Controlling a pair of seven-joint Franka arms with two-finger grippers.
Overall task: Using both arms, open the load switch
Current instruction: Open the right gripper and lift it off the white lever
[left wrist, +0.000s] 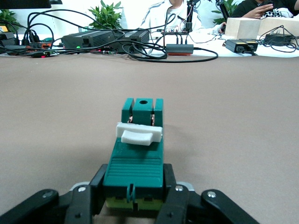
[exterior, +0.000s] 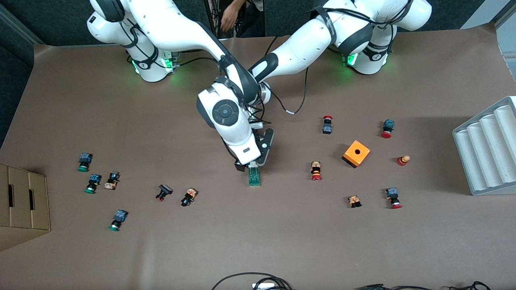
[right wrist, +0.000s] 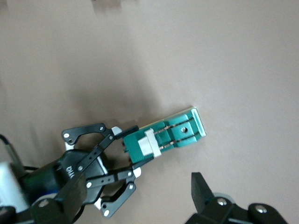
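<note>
Tool, left arm (exterior: 255,162): pressed onto the load switch (exterior: 254,176), pinching its 12 o'clock end between both fingers (left wrist: 97,187); low over the middle of the bench (exterior: 282,241).
Tool, right arm (exterior: 241,165): spread, holding nothing. Two bare fingers show in the right wrist view. They sit just beside the pinched end of the switch, at its 10 o'clock, well above the bench.

Other items, largest first:
1. Bench: brown covering, carries everything below.
2. Grey ribbed rack (exterior: 483,149): at the 3 o'clock edge of the front view.
3. Cardboard box (exterior: 24,201): at the 9 o'clock edge, two slots in its face.
4. Orange box (exterior: 356,153): cube with a round hole on top, at 2 o'clock from the switch, well apart from it.
5. Load switch: narrow green block lying flat near the bench's middle, long axis running 12 to 6 o'clock. A white sliding piece (left wrist: 138,133) crosses its top; the 6 o'clock end is free.
6. Red-capped push buttons (exterior: 316,170): scattered around the orange box, from 1 to 4 o'clock of the switch.
7. Green-capped push buttons (exterior: 84,162): scattered at 8 to 9 o'clock of the switch, among darker ones.
</note>
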